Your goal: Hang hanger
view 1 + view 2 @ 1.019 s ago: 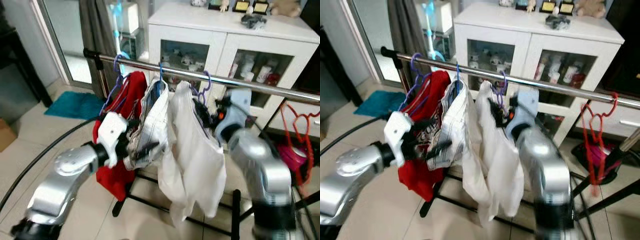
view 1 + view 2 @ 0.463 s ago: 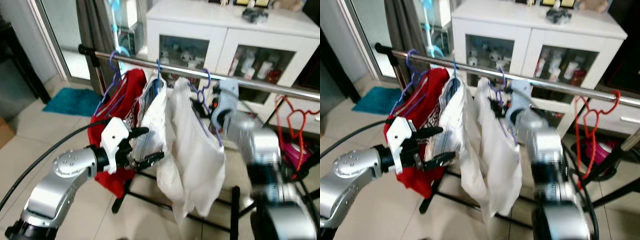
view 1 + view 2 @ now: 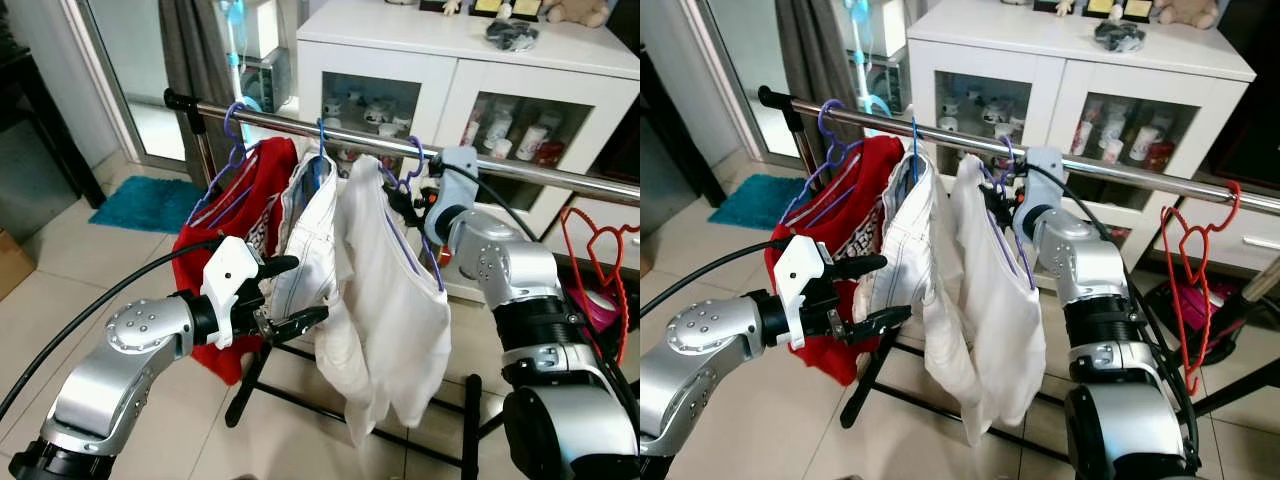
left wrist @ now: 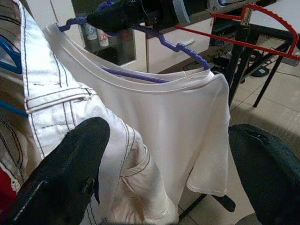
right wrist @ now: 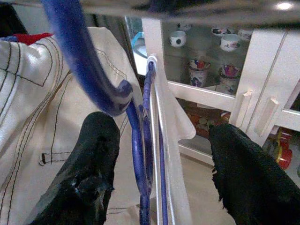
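A purple hanger (image 3: 408, 185) carrying a white shirt (image 3: 392, 300) hooks over the steel rail (image 3: 530, 174). My right gripper (image 3: 410, 206) sits at the hanger's neck just under the rail. In the right wrist view its black fingers (image 5: 91, 164) stand wide apart, open, with the hanger (image 5: 143, 154) between them and untouched. My left gripper (image 3: 298, 292) is open lower down, in front of the white jeans (image 3: 310, 240), holding nothing. From the left wrist, the shirt (image 4: 164, 117) hangs ahead on its hanger (image 4: 185, 47).
A red shirt (image 3: 245, 210) and the jeans hang left of the white shirt on the same rail. An empty red hanger (image 3: 598, 240) hangs at the right end. A white cabinet (image 3: 450, 70) stands behind. The rack's black legs (image 3: 250, 385) cross the tiled floor.
My left gripper has stayed open and drawn back a little. My right arm has stretched out and settled at the hanger's neck. The camera shifted slightly.
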### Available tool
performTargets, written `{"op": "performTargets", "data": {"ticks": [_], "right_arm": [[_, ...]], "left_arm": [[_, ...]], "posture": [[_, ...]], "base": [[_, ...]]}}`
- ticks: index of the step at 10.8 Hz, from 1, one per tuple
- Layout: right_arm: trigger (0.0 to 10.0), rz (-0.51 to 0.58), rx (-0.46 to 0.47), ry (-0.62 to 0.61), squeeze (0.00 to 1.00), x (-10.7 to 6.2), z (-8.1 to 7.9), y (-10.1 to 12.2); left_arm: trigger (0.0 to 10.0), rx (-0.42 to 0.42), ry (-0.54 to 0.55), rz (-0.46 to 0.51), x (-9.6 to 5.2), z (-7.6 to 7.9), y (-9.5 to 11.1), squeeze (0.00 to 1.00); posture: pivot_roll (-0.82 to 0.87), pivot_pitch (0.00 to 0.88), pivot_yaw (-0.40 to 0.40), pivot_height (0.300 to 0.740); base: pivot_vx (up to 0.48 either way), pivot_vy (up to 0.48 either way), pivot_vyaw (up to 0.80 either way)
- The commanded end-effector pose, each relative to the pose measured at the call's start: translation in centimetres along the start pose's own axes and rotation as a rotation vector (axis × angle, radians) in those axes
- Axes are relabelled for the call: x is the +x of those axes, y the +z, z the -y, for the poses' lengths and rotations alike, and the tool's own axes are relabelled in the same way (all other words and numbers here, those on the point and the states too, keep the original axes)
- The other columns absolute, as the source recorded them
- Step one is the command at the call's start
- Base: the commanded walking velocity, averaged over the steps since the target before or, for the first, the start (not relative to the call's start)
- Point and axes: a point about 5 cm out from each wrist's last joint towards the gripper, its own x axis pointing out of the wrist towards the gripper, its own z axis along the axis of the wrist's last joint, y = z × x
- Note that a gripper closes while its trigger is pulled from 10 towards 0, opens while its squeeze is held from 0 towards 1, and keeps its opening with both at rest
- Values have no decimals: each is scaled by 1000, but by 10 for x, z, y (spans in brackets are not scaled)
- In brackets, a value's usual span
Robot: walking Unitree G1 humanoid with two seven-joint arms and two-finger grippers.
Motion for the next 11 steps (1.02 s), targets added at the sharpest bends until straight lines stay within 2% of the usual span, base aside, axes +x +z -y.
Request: {"op": "performTargets", "data": {"ticks": [1,6,11], "right_arm": [[0,7,4,1,0,1,3,4],[0,-14,-40,13,0,3,5,2],[0,-20,-68,12,0,4,6,2]], "left_arm": [[10000,12,-10,-8,1,-1,1,435],[10000,20,-10,-22,2,-1,-2,396],[10000,31,4,-33,3,-2,-4,290]], "posture": [[-91,0,1,740],[-94,0,-1,740],[-96,0,-2,740]], "base": [[0,0,0],[0,0,0],[0,0,0]]}}
